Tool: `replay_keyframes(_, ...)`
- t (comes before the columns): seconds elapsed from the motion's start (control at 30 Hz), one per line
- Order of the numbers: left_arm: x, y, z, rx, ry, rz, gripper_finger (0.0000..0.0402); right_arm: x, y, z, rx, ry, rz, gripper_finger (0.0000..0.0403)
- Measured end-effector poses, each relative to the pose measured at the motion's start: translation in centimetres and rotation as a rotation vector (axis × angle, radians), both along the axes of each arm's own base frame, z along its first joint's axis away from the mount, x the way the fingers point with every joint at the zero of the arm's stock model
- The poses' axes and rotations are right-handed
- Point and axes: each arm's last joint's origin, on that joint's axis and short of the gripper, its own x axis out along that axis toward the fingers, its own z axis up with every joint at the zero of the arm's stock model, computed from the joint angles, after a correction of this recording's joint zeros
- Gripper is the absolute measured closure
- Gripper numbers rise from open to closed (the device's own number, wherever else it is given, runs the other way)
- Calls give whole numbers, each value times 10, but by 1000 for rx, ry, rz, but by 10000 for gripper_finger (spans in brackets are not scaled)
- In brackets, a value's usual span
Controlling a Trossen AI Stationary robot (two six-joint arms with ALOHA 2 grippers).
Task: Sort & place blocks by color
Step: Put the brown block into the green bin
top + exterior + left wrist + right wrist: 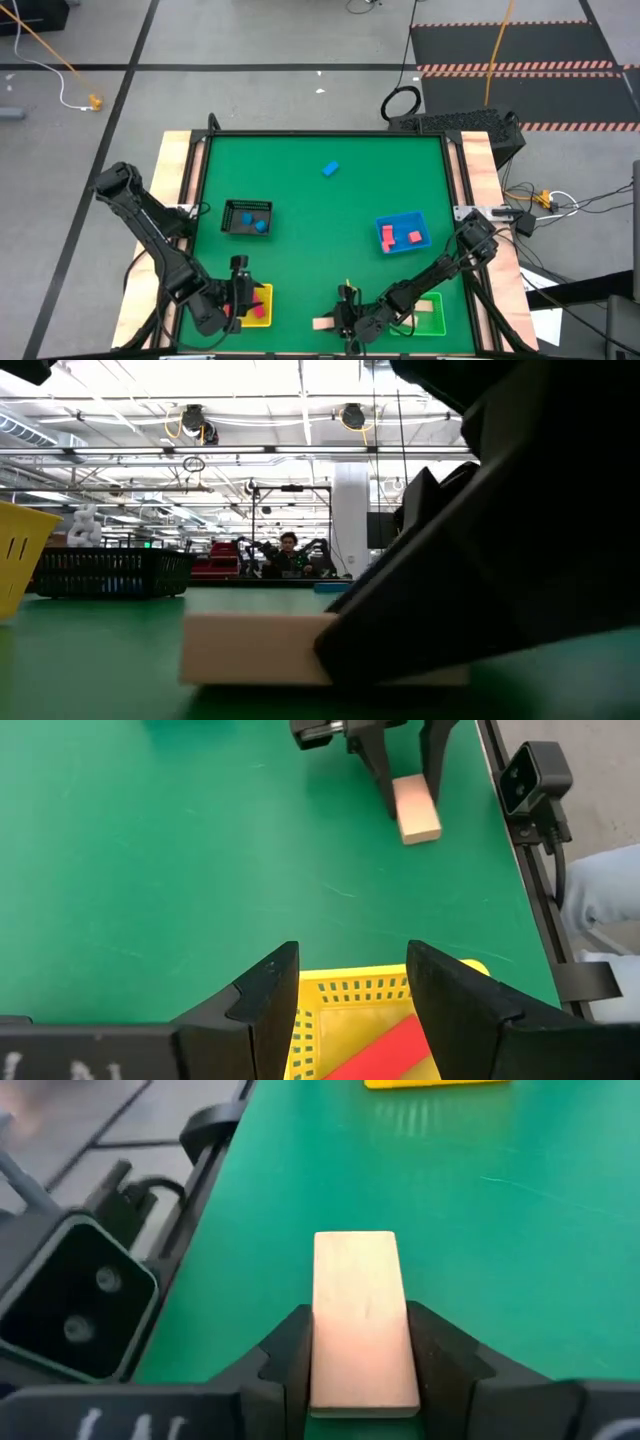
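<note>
While the left gripper point(238, 292) hovers over the yellow tray point(262, 303), the right gripper point(346, 318) sits low at the table's near edge, at a cream bar point(324, 322) — so the high view has it.

At table height the bar point(255, 648) lies flat, a dark finger across its middle.

From the left wrist, fingers point(265, 1005) stand apart, empty, above a red block point(385, 1052).

From the right wrist, both fingers point(290, 1350) touch the bar's point(362, 1315) sides — the grasp is in hand. Next, likely: lift and carry it to the cream blocks' tray.
</note>
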Motion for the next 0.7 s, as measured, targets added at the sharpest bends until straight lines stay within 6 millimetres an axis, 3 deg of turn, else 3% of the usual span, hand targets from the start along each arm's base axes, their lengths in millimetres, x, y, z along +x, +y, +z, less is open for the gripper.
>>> replay_keyframes(0.13,3,3,0,2,0,10,213,1,1,16,62,-30,-4,290)
replay_keyframes(0.4,13,11,1,18,-11,30,213,-8,-14,87,178,-64,-63,290)
replay_keyframes(0.53,20,18,1,15,-12,65,213,-27,-28,126,226,6,-112,290)
replay_keyframes(0.7,26,25,1,19,-11,94,213,-64,-39,156,347,199,-158,290)
